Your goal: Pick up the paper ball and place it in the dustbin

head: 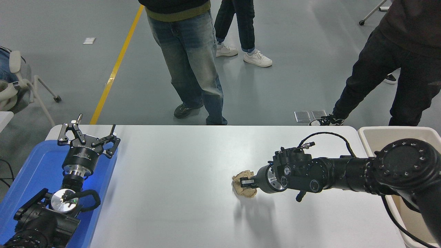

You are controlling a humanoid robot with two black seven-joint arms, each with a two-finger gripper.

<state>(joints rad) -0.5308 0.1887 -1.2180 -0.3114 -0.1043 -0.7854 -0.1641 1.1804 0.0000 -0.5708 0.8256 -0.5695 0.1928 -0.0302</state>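
The right tool reaches in from the right side, low over the white worktop, and it points toward the left. Its black fingers are clenched on the paper ball, a wrinkled tan-brown lump that shows on both sides of the fingertips. The ball is in the right half of the worktop, about midway between the far edge and the near edge. A soft shadow lies on the worktop just below it; I cannot tell if the ball touches the surface or is a little above it.

The dustbin stands at the right end of the worktop, well apart from the ball. It is cream-beige with a thick rounded rim, and the big black joint of the right arm covers much of it.

The left tool is parked at the lower left, over the flat blue tray. Its fingers are spread wide and it holds nothing.

Beyond the far edge, three people stand on the grey floor: one in blue jeans, one in dark trousers with white shoes, one in black clothes.
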